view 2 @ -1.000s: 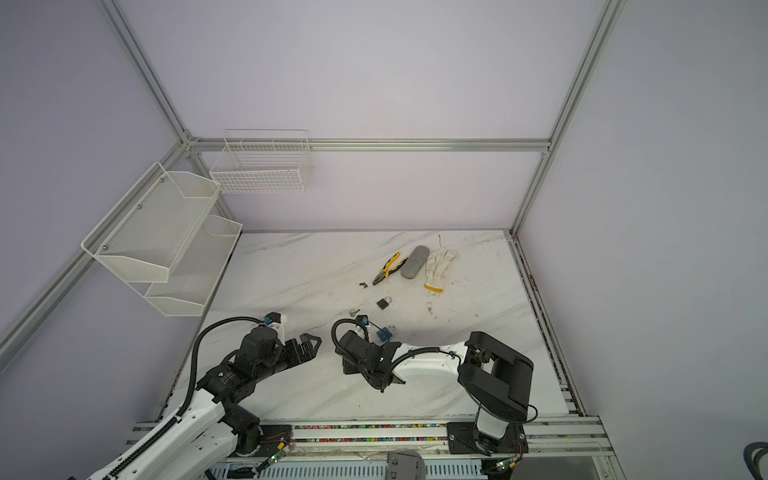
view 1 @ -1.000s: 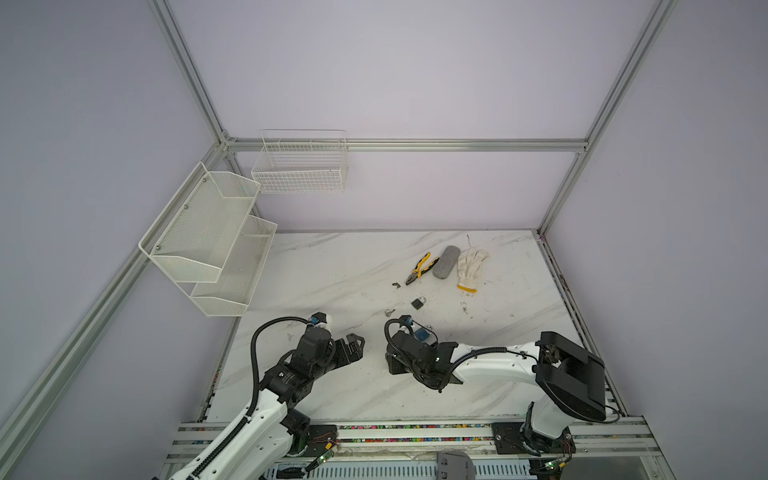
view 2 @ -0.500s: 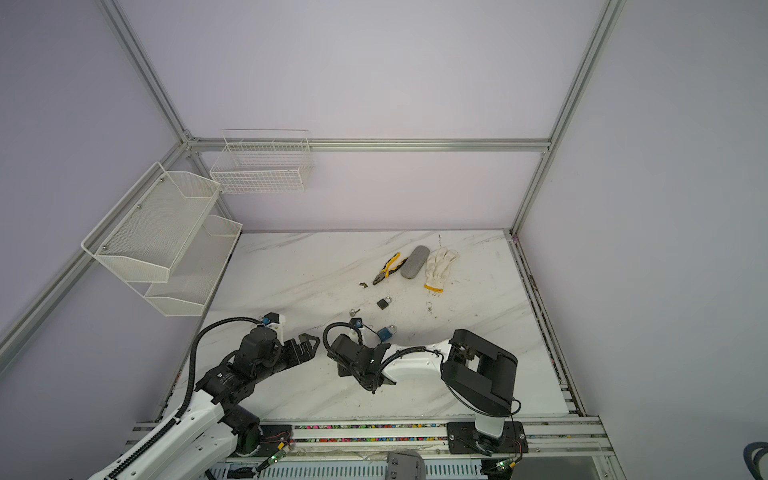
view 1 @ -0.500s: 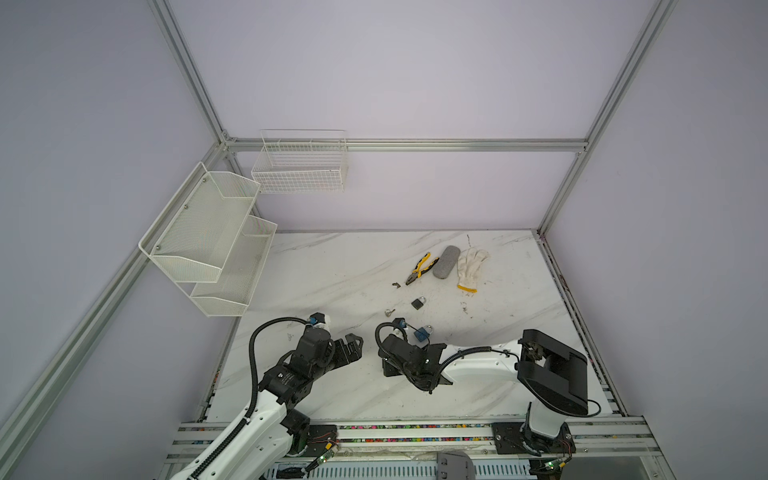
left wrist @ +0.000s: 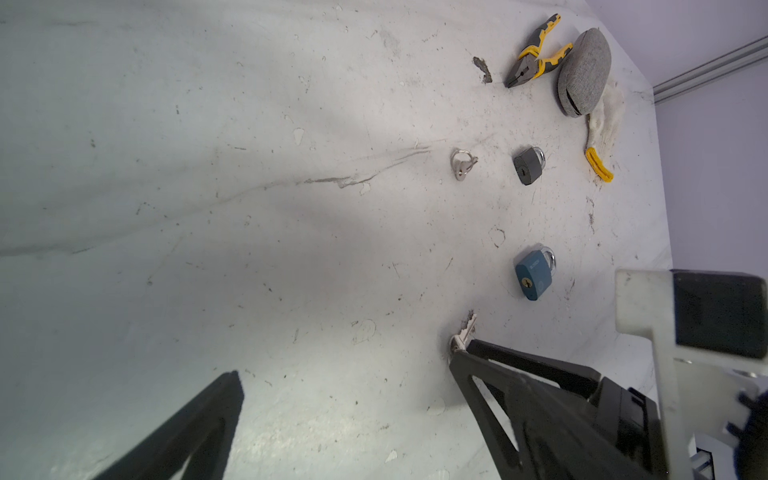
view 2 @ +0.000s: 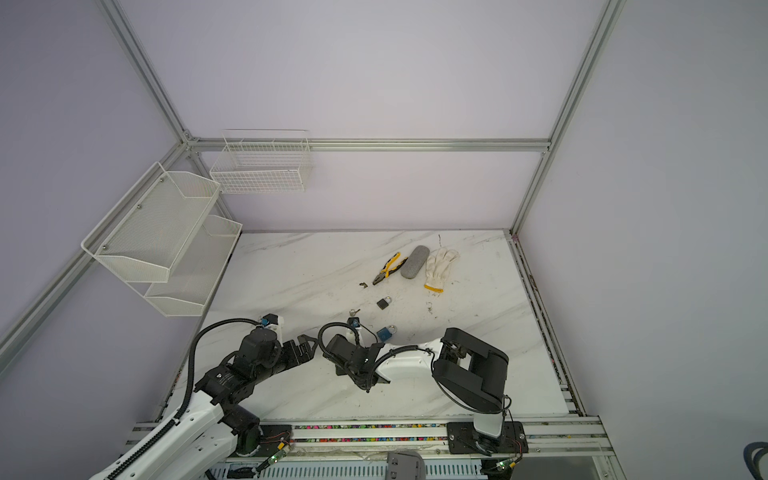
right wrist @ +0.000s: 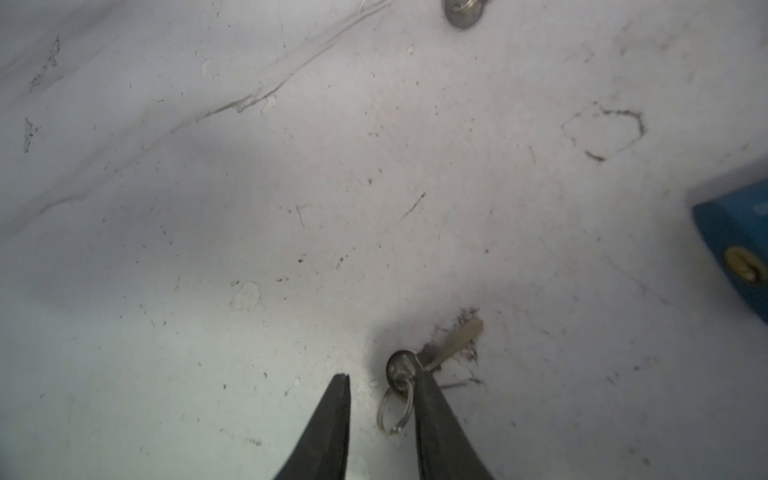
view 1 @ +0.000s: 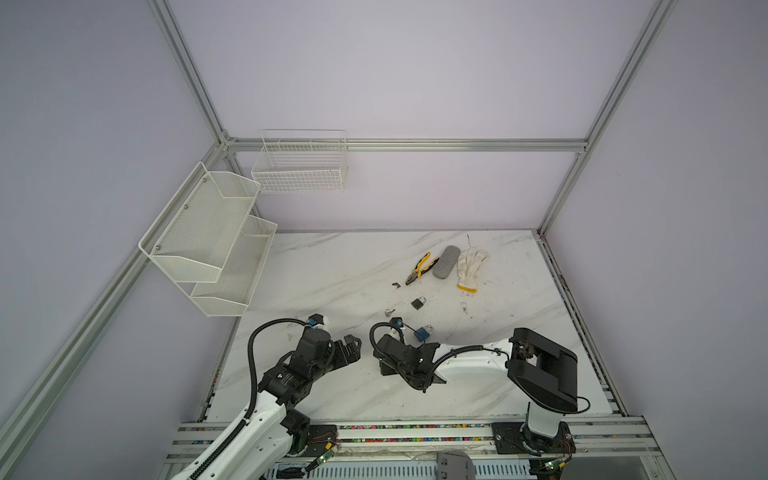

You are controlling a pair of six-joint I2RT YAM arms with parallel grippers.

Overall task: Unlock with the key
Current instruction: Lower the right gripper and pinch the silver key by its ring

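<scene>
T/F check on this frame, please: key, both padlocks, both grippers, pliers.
1. The right gripper has its fingers either side of the head of a key. True.
2. The left gripper holds the blue padlock. False: its fingers are wide open and hold nothing. The padlock lies on the table.
3. A key already sits in the blue padlock's keyhole. False: the keyhole is empty in the left wrist view.
4. A second key on a ring lies beside the grey padlock, apart from it. True.
5. The pliers sit in the wire basket. False: they lie on the table.
</scene>
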